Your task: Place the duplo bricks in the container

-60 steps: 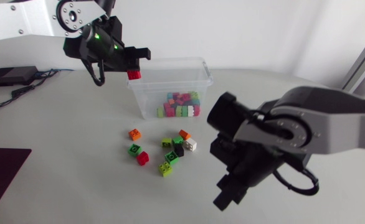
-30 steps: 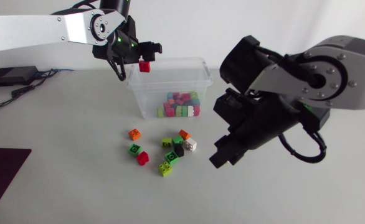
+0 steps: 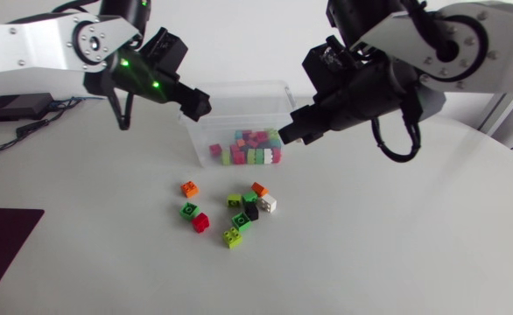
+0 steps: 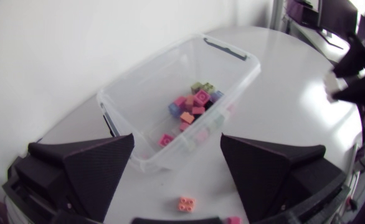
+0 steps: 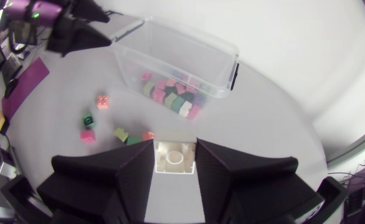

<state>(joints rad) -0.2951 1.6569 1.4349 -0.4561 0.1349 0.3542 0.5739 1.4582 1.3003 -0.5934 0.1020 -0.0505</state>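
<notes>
Since duplo bricks (image 3: 241,222) are light, rigid and slick, I'd pinch flat sides, not studs. My right tool (image 5: 174,152) clamps a white brick (image 5: 175,162) near the container (image 3: 278,86); more lie loose on the counter (image 3: 108,254). My left tool (image 4: 176,142) gapes empty at the container's end.

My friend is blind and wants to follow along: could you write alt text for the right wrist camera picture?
The right claw grips a white brick above a pale table. Ahead lies a clear tub holding coloured bricks, with a few loose bricks scattered beside it and the left claw hovering by the tub's far corner.
</notes>
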